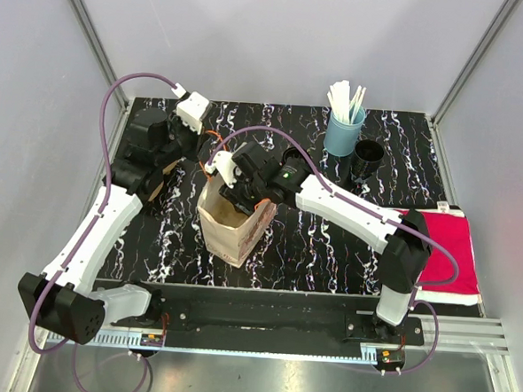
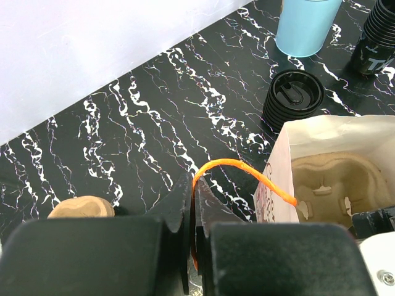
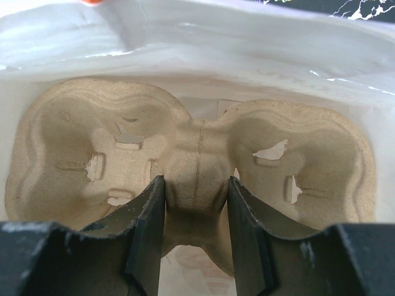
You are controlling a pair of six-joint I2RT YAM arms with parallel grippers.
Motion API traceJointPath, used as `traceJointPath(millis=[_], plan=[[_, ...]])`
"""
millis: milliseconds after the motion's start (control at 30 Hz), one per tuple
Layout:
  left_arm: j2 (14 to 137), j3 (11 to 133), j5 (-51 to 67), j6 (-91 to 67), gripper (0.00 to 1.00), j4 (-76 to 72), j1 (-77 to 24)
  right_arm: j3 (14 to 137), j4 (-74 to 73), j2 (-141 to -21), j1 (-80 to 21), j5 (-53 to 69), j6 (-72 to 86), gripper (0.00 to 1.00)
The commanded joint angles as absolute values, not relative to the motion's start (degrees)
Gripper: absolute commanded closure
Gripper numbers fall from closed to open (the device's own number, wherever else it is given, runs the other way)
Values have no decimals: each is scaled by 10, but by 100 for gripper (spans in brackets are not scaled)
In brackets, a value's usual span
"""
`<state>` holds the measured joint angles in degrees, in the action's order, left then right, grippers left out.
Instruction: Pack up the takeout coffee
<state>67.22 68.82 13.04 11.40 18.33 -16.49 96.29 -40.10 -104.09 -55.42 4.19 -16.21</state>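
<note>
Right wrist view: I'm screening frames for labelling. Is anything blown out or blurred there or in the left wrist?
Right wrist: the bag wall is glare-washed along the top, the cup carrier sharp. Left wrist: the end effector is dark and blurred up close; the orange handle and marbled table are crisp.

Overhead view looks down from behind; both wrist views peer closely at the bag point(image 1: 228, 234).

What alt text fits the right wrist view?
The right claw grips the middle ridge of an empty two-cup pulp tray, seen from above inside a white-lined bag. The tray fills most of the frame.
</note>
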Motion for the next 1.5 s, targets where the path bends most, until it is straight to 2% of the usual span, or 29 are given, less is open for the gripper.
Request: traceJointPath(millis=[0, 300, 733, 933, 1267, 1467], plan=[[662, 685, 128, 112, 100, 147, -163, 973, -387, -1030, -552, 58, -156, 59], [664, 686, 130, 109, 100, 143, -163, 997, -409, -1027, -551, 58, -165, 34], [665, 687, 131, 113, 100, 148, -163, 1049, -448, -1010, -551, 50, -186, 13], [668, 692, 133, 113, 100, 150, -163, 1094, -464, -986, -551, 40, -203, 6], [671, 703, 138, 120, 100, 163, -163, 1196, -511, -963, -552, 16, -230, 0], [673, 722, 147, 134, 84, 182, -163, 1218, -528, -936, -552, -15, -264, 0]])
